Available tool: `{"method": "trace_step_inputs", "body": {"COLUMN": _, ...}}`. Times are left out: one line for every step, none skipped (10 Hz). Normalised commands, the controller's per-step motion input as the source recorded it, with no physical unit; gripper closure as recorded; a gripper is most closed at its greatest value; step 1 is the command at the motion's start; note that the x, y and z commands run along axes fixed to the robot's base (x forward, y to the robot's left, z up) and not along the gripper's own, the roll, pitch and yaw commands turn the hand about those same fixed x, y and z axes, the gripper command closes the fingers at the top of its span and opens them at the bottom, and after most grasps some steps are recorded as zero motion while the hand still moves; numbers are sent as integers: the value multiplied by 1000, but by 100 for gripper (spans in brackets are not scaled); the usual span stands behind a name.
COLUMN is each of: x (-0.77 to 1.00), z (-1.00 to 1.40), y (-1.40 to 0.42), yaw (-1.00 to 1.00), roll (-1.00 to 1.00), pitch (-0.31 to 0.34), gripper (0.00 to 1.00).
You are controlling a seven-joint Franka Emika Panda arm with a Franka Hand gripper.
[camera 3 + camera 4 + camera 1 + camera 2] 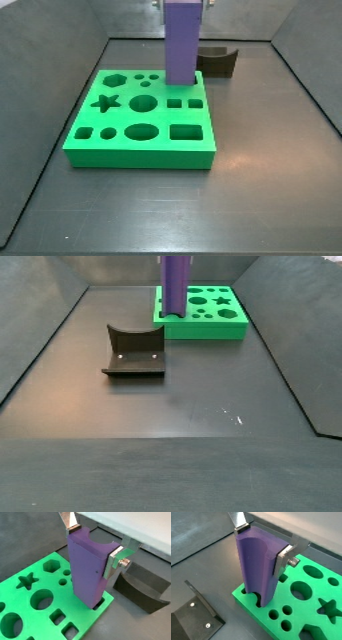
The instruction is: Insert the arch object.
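The gripper point(93, 543) is clamped on the upper end of the arch object point(87, 567), a tall purple piece with a groove down one face. The piece hangs upright below the fingers point(286, 554), its foot at a corner slot of the green board point(40, 612). Whether it has entered cannot be told. The step likely calls for keeping the piece vertical, matching the groove to the slot's outline, and lowering slowly without forcing. The fixture point(143, 587) sits beside the gripper on the surface, apart.

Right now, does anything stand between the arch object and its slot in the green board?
Nothing visible does. The gripper holds the purple arch object with its lower end at the green board's corner slot.
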Motion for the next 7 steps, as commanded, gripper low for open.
{"method": "trace_step_inputs", "body": {"x": 386, "z": -446, "y": 71, "yaw": 0, "roll": 109, "pitch": 54, "gripper": 100}}
{"method": "trace_step_inputs", "body": {"x": 191, "z": -446, "y": 51, "yaw": 0, "roll": 106, "pitch": 11, "gripper": 100}}
{"method": "trace_step_inputs", "body": {"x": 0, "z": -429, "y": 46, "yaw": -17, "roll": 41, "pitch": -1, "gripper": 100}}
{"method": "trace_step_inputs", "body": {"x": -17, "z": -443, "y": 23, "yaw": -17, "roll": 23, "pitch": -49, "gripper": 100}}
{"method": "trace_step_inputs", "body": {"x": 0, "z": -460, "y": 0, "yaw": 0, "roll": 0, "pitch": -60, "gripper": 100}}
{"method": "trace_step_inputs", "body": {"x": 0, "z": -383, "y": 0, "yaw": 0, "roll": 0, "pitch": -66, "gripper": 100}}
{"method": "trace_step_inputs", "body": {"x": 9, "z": -306, "y": 0, "yaw": 0, "roll": 0, "pitch": -27, "gripper": 100}}
